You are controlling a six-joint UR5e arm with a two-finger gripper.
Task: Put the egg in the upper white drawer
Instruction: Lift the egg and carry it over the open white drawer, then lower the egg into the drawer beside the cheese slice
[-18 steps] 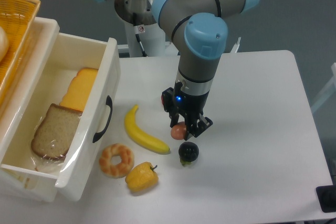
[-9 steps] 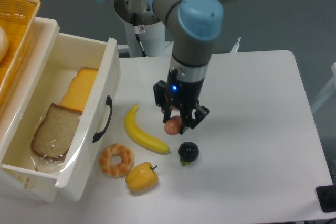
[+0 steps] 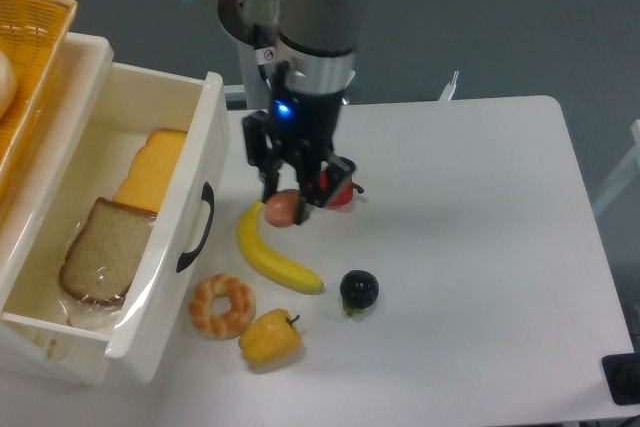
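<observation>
Above the banana [image 3: 276, 254], the tool [image 3: 286, 199] grips the egg [image 3: 283, 208], long axis roughly level.

White table [image 3: 480, 207]: banana [image 3: 272, 255], donut [image 3: 222, 305], yellow pepper [image 3: 270, 337], black fruit [image 3: 359, 290], red pepper [image 3: 341, 193] behind the arm, drawer [image 3: 170, 277] at left edge.

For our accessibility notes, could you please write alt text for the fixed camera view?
The gripper holds the egg above the banana, right of the open upper white drawer containing bread. A doughnut, yellow pepper and black fruit lie on the table.
</observation>
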